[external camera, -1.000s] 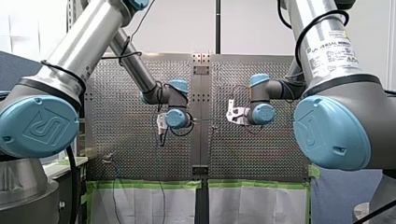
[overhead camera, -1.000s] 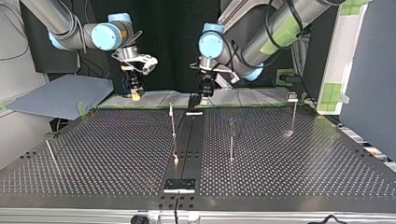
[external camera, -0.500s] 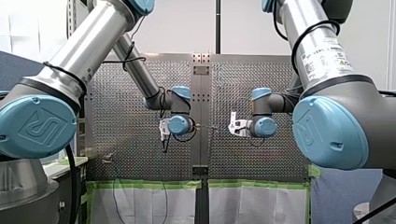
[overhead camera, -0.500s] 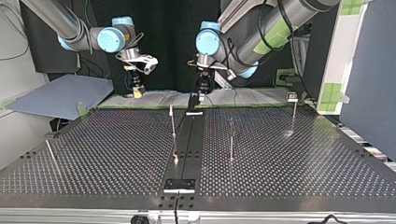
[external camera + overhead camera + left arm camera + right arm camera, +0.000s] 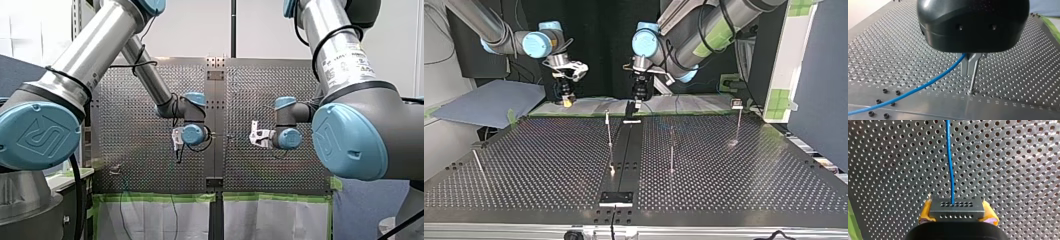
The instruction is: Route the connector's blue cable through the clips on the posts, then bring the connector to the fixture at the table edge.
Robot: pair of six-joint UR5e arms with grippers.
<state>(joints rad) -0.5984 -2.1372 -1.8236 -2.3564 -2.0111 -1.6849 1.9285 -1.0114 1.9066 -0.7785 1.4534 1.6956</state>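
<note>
In the right wrist view my right gripper (image 5: 957, 213) is shut on a grey perforated connector (image 5: 957, 206), gripped between its yellow pads (image 5: 925, 213). The blue cable (image 5: 949, 165) leaves the connector and runs straight ahead over the perforated table. In the left wrist view my left gripper (image 5: 969, 72) has its metal fingers shut on the blue cable (image 5: 923, 86), which trails away to one side. A thin post (image 5: 973, 81) stands just beside those fingers. In the top view my right gripper (image 5: 567, 100) and my left gripper (image 5: 638, 99) both hang over the table's far edge.
Thin posts stand on the table in the top view: one near the middle (image 5: 609, 131), one further right (image 5: 671, 150), one at the far right (image 5: 739, 121), one leaning at the left (image 5: 479, 166). A black fixture plate (image 5: 615, 198) lies at the near edge.
Both wrists have sunk lower in the front view and shifted slightly to its right. In the top view both grippers have drifted a little to the left. Both grips are unchanged.
</note>
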